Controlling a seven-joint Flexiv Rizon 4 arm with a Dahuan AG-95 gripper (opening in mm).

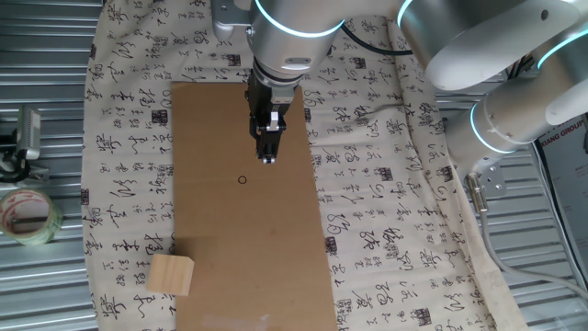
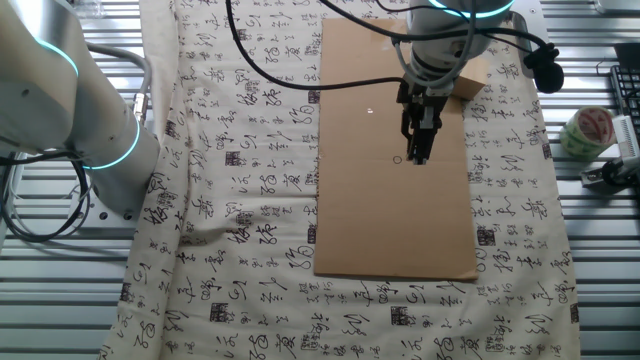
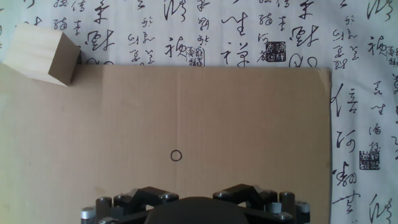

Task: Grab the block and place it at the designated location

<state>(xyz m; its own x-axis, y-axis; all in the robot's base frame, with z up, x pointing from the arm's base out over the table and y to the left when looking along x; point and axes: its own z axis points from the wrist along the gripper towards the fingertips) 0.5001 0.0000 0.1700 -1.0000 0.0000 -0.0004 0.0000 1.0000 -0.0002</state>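
So here's where you're at: the gripper (image 1: 267,156) is hanging over the middle of the cardboard sheet (image 1: 220,129), pointing straight down, and there's nothing in it. From both fixed views the fingers look close together, but only because they're seen edge-on; the hand view shows both fingertips at the bottom, spread wide apart.

The block (image 1: 172,274) isn't anywhere near it. It's sitting at the corner of the cardboard on the side away from the arm's base, half on the sheet and half on the calligraphy cloth (image 1: 119,184), turned a bit askew to the sheet's edges. In the hand view the block (image 3: 45,56) is up in the top left corner, well apart from the gripper.

The designated location (image 1: 243,179) is that little pen ring on the cardboard, and your gripper is just beside it, which is why the ring (image 3: 175,155) sits nearly centred in the hand view. Feels like a neutral hover spot rather than a grasp approach.

My read is you haven't started the grab yet. You'll need to travel to that corner with the fingers open and twist the wrist to match the block's skew, or the pads will land on its edges. The tape roll (image 1: 28,216) out on the desk is no concern.
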